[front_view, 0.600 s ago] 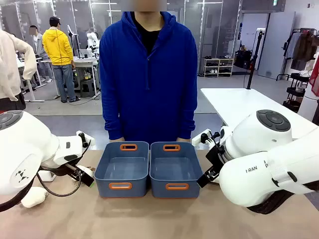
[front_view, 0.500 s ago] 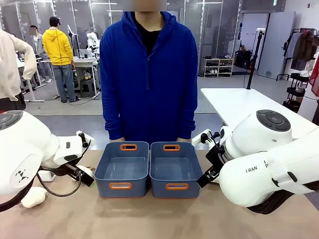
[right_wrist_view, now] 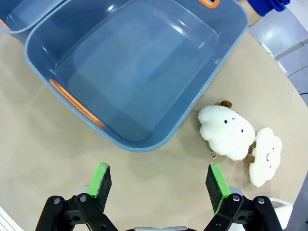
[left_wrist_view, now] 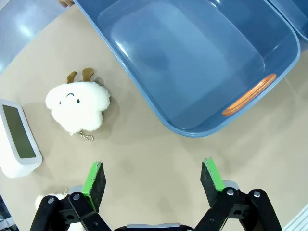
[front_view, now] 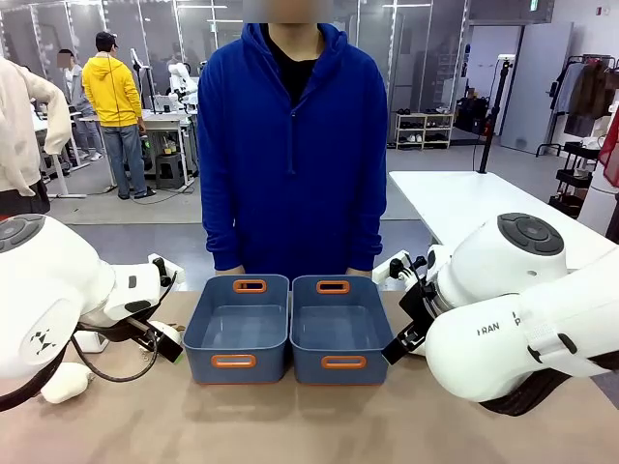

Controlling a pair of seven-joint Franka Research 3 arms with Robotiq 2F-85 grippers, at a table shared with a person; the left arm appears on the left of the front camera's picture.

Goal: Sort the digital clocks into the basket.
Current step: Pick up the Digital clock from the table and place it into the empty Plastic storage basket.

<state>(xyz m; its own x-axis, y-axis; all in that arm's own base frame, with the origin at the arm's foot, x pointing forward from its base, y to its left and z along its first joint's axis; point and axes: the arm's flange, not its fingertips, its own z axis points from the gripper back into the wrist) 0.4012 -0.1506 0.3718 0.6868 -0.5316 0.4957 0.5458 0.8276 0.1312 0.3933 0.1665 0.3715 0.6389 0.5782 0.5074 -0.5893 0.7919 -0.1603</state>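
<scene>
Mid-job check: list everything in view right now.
blue-grey rectangular plastic baskets with orange-rimmed slots: two, side by side mid-table, empty.
white rounded plastic digital clocks: two; one, greyish display, left of the baskets, one right of them, partly behind the right gripper.
cream fluffy plush toys: at least three; one beside the left clock, two right of the baskets.
tan table: one, beneath everything.
person in blue hoodie: one, far side.
left gripper: black, green pads, open above the table.
right gripper: same, open above the table.
</scene>
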